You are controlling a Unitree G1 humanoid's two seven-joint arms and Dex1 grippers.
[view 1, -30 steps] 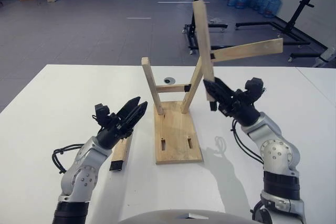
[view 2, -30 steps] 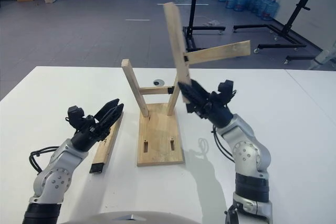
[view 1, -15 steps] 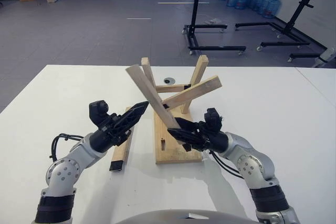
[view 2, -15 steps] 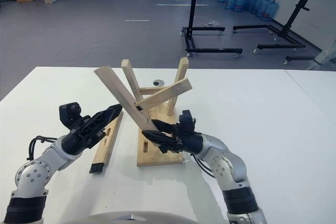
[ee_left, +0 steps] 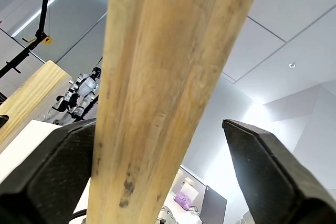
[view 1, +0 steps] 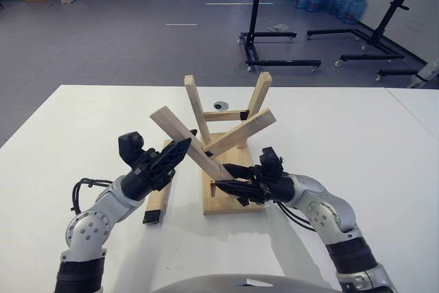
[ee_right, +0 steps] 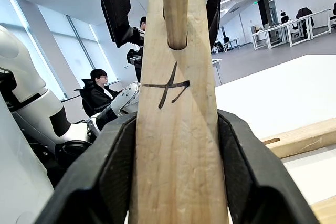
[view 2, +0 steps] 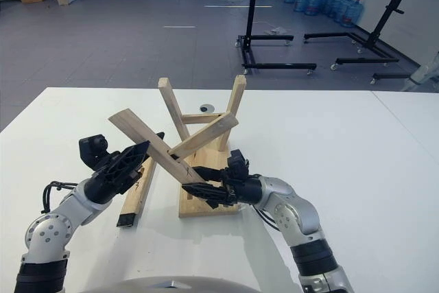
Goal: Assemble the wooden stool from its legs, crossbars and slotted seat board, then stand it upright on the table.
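Swung the held leg with its crossbar lower over one seat board (view 1: 234,205) at table (view 1: 384,142) centre. Clenched on its lower end with right gripper (view 1: 226,178); straddling its upper end, unclenched, with left gripper (view 1: 182,147). Counting four legs: standing pair (view 1: 197,108) at 12 o'clock; one bar (view 1: 159,200) at 9 o'clock, partly hidden.

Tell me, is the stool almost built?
Not yet. Done: one leg pair with its crossbar stands in the far end of the flat seat board. In hand: the right jaws grip a single leg with its crossbar, tilted over the board's near end, with the left jaws open around its upper end. Left: seating that leg, fitting the loose bar beside the board, then standing the stool up.
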